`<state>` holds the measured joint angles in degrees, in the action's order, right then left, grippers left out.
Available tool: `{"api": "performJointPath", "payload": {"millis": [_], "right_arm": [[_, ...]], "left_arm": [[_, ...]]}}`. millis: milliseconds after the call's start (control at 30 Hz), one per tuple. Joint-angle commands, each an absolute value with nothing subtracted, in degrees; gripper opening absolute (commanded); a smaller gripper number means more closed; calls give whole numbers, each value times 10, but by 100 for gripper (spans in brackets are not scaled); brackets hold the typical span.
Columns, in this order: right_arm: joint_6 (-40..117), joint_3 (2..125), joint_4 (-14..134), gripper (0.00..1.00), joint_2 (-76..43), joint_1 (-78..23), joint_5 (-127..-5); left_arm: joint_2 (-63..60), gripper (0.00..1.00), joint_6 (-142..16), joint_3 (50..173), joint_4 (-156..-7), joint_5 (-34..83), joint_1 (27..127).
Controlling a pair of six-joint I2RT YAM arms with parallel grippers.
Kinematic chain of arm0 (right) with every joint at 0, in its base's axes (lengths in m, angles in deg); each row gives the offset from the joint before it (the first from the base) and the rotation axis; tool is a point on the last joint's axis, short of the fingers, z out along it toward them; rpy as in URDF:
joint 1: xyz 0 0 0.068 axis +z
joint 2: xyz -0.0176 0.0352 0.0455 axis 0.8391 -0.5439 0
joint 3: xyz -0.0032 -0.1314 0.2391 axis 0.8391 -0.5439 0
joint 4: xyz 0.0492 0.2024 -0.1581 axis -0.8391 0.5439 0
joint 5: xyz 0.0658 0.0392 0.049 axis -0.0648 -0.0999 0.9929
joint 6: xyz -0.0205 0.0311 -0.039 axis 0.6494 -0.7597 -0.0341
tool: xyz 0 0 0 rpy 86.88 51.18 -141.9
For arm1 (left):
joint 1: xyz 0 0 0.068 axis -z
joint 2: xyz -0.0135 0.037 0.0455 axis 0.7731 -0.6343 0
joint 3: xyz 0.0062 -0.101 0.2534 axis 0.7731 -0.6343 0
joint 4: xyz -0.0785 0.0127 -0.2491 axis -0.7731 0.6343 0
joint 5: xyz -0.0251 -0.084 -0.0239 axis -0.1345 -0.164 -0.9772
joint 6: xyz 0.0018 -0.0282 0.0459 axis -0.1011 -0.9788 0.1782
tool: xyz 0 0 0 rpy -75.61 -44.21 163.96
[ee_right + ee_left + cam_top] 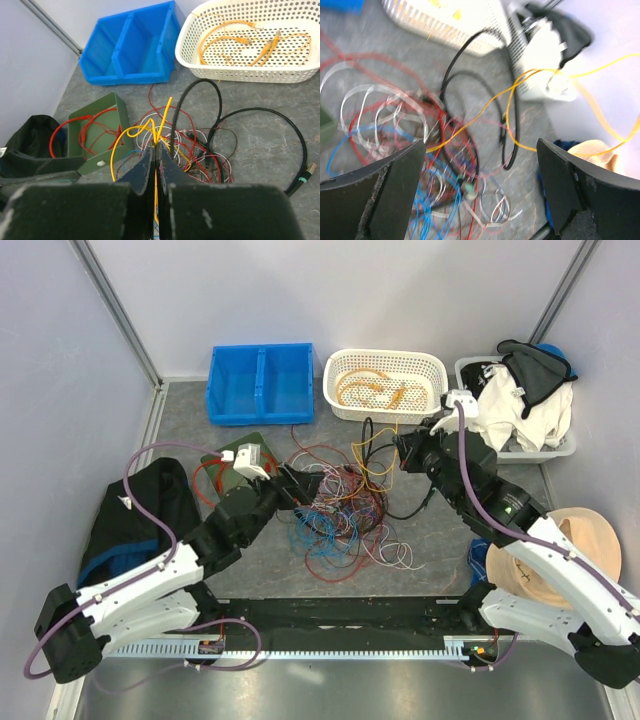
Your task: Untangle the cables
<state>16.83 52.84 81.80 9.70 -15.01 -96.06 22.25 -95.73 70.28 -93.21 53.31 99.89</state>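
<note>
The step in hand looks to be drawing one strand out of the heap. The right gripper (155,148) is clamped tight on the yellow cable (128,131), which rises in a loop from the tangle. The left gripper (481,145) hangs over the pile with its jaws spread wide and nothing between them. To do this well, the right arm would probably pull slowly toward 1 o'clock, away from the pile. The left could pin neighbouring strands so the whole knot does not drag along. The cables (338,508) lie in a loose knot at the table's centre, thin red, blue, white and purple loops crossing one another. A thicker black cable (218,97) arcs out at 1 o'clock toward the white basket (384,356), which holds orange cables (375,390).
</note>
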Motion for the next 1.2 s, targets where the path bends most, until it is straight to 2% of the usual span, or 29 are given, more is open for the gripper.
{"api": "performJointPath", "payload": {"millis": [0, 200, 467, 700, 833, 1167], "right_arm": [[167, 570, 809, 0, 130, -150, -929], [181, 690, 808, 0, 139, -150, -886], [185, 800, 811, 0, 123, -150, -852], [173, 709, 813, 0, 135, -150, -859], [160, 638, 803, 0, 148, -151, -865], [146, 575, 800, 0, 160, -150, -806]], "left_arm": [[260, 100, -873, 696, -1070, 554, 999], [262, 100, -822, 654, -1208, 540, 999], [233, 99, -839, 634, -1227, 548, 999], [290, 99, -795, 662, -1209, 543, 999], [311, 99, -719, 712, -1198, 495, 999], [191, 98, -623, 835, -1134, 362, 999]]}}
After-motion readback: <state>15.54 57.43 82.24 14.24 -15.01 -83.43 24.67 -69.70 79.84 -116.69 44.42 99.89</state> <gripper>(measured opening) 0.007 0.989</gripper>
